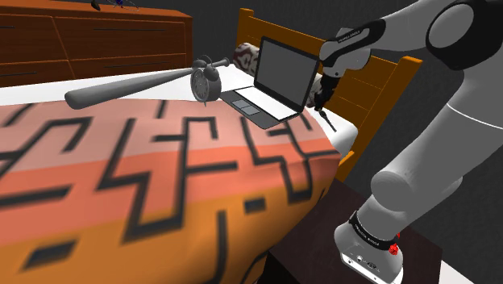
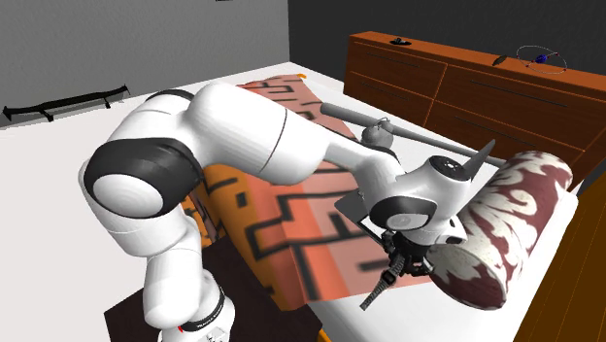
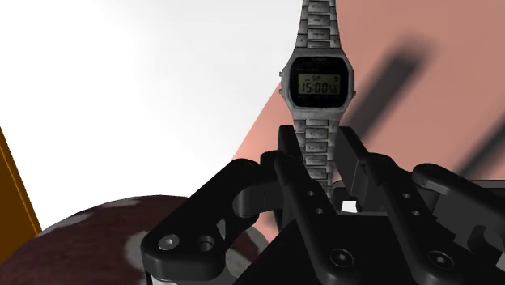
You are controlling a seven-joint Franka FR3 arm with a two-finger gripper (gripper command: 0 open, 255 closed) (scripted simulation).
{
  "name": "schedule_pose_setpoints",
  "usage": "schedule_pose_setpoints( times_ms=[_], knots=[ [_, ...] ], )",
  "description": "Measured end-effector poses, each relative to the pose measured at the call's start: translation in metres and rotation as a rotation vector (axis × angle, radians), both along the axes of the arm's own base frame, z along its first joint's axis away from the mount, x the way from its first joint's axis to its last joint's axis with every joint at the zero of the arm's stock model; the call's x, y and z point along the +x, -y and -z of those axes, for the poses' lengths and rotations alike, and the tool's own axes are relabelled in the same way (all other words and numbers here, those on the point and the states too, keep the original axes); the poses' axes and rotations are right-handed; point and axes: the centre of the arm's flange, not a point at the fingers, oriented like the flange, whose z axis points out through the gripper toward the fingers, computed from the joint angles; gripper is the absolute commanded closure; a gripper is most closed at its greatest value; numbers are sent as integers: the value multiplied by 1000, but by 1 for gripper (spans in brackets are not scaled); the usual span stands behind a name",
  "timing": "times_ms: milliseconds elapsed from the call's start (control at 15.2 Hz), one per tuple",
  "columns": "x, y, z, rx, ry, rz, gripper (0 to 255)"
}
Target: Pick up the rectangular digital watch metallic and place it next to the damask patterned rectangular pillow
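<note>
Clamped the grey metallic rectangular digital watch (image 3: 321, 81) by its band in the black tool (image 3: 321, 150), at the edge of the bed (image 1: 161, 185) beside the maroon-and-white cylindrical pillow (image 2: 505, 219).

Bare white sheet (image 2: 418, 319) lies open under the black gripper (image 2: 393, 264) and nearer along the bed's edge. The maroon-and-white damask bolster pillow (image 2: 505, 209) crowds just beside it, backed by the brown wooden headboard (image 2: 588, 277). On the shoulder view's left stand an open grey laptop (image 1: 274, 81), a grey alarm clock (image 1: 205, 81) and a long grey bat (image 1: 121, 89).
</note>
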Motion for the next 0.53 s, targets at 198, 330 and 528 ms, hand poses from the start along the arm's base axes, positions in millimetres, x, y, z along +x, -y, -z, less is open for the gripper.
schedule_pose_setpoints(
  times_ms=[198,330,528],
  knots=[
    [0,-1,15,-1,3,-1,255],
    [-1,-1,24,-2,3,0,255],
    [-1,-2,40,-1,1,1,255]
  ],
)
